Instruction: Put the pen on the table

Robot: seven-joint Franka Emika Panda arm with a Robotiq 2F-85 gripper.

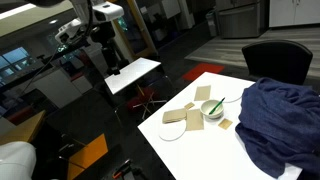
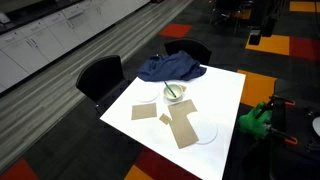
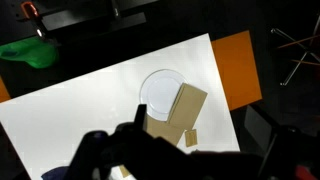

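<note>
We found the pen (image 1: 213, 110) not yet on the bench (image 1: 200, 150) but lying inside the small bowl (image 1: 213, 114). It looked slanted across the bowl, its upper end leaning toward the blue cloth (image 1: 285, 120). In the wrist view, the fingers (image 3: 135, 150) showed clearly at the bottom edge, so we could tell that they were spread wide apart. They hung well above the bench, out past its edge. The bowl did not show in that view at all. We judged from an exterior view that the pen (image 2: 172, 92) lay beyond the plate (image 2: 205, 133), toward the cloth side. The coming move would therefore need the fingers carried across to the bowl (image 2: 175, 99) and turned to close across the pen's slanted length.
</note>
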